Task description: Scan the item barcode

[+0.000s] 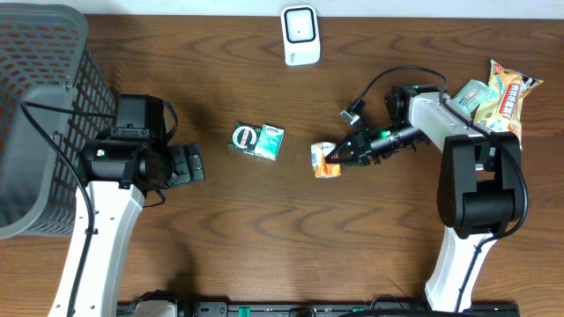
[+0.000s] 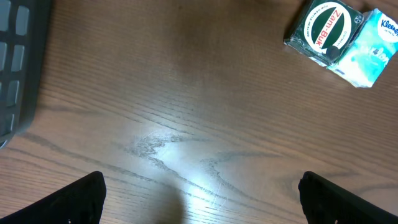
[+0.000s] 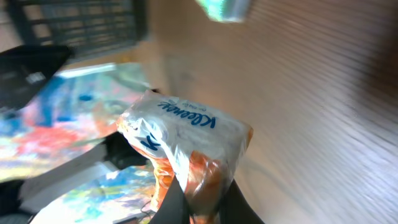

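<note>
- Where the right gripper (image 1: 342,155) pinches it at frame centre, an orange pack (image 3: 186,134) reads "Kleenex".
- Left gripper (image 2: 199,202) gapes; Zam-Buk box (image 2: 323,28) upper right.

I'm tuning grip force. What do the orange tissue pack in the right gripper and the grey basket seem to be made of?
The orange tissue pack: thin glossy plastic film over something soft, judging by its wrinkles and sheen. The grey basket: probably moulded matte plastic, going by its even open grid walls.
</note>
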Controlling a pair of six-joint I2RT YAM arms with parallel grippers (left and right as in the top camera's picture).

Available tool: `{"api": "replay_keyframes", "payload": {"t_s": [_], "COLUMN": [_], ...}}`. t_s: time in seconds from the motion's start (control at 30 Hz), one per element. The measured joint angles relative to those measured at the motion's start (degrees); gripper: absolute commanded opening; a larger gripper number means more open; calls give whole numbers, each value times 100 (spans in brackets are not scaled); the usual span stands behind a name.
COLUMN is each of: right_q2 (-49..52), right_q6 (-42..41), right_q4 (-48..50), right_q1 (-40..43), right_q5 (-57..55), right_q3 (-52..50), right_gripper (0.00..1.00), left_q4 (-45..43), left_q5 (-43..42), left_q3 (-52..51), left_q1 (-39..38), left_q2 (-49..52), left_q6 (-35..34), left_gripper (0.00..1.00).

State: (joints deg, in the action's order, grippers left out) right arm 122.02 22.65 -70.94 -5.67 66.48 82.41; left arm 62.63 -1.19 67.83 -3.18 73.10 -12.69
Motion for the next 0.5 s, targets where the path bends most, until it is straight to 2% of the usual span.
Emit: {"api": "replay_keyframes", "payload": {"t_s": [0.33,0.5], "right_q2": [20,22], "right_q6": [1969,2516], "right_q4": [-1615,-1864], "right_q1": [44,133], "right_q5": [780,1032], "right_q3": [673,935], "right_gripper": [1,1], "left_q4": [2,0], "left_q5": [0,0], "left_q3": [0,0], "left_q1": [0,0], "left_q2": [0,0], "left_q6": [-2,-2], "left_gripper": [98,98]}}
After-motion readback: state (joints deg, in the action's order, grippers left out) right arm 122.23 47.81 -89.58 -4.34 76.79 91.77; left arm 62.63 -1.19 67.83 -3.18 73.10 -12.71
